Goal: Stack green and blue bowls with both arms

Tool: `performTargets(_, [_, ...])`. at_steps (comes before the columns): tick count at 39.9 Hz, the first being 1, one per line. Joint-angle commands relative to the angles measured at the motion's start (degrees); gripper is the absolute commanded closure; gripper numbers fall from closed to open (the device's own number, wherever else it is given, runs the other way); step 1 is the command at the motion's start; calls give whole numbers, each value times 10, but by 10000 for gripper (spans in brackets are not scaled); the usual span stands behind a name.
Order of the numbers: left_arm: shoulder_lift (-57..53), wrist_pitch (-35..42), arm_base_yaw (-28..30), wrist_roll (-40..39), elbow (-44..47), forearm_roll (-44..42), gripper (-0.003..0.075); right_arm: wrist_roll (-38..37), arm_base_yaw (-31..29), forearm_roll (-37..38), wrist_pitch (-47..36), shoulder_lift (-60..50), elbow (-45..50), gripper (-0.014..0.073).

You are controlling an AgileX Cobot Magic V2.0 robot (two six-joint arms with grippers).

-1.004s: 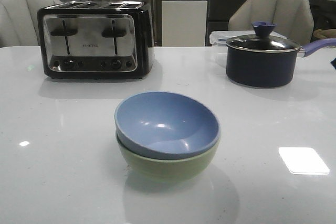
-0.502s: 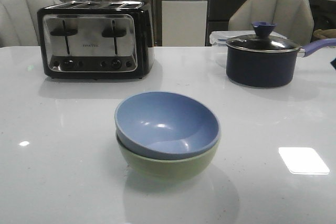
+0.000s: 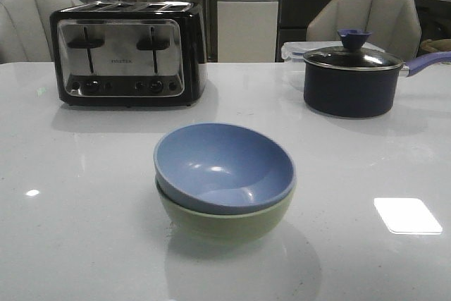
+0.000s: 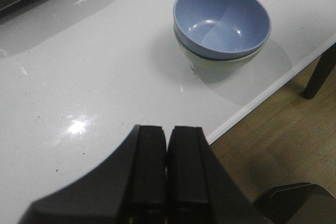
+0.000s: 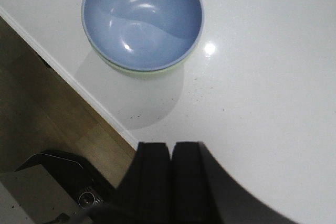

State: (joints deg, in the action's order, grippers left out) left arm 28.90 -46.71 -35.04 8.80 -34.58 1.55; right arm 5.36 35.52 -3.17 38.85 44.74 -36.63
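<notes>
The blue bowl (image 3: 224,166) sits nested inside the green bowl (image 3: 225,222) near the front middle of the white table (image 3: 70,209). The pair also shows in the left wrist view, blue bowl (image 4: 222,20) over green bowl (image 4: 220,65), and in the right wrist view, blue bowl (image 5: 142,19) over green bowl (image 5: 144,71). My left gripper (image 4: 167,136) is shut and empty, well back from the bowls over the table edge. My right gripper (image 5: 171,150) is shut and empty, also apart from the bowls. Neither arm shows in the front view.
A black and chrome toaster (image 3: 127,54) stands at the back left. A dark navy saucepan (image 3: 350,79) with a lid and purple-blue handle stands at the back right, a clear container (image 3: 292,52) behind it. Chairs stand beyond the table. The table's near edge (image 4: 262,95) borders wooden floor.
A small dark bit at the right edge of the front view is gone from view. The bowls have not moved.
</notes>
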Motion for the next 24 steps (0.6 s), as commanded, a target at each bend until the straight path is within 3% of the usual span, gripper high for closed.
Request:
performTargets(1, [3,36,-3,-1,-15,2,627,6,0,-1,-34,-3,-16,539])
performTargets(19, [-3,39,-1,-1,-12,2,627,6,0,-1,-34,-3,-16,539])
performTargets(24, [-36,56,60,-1,4,1,627,6,0,-1,-34,-3,-16,539])
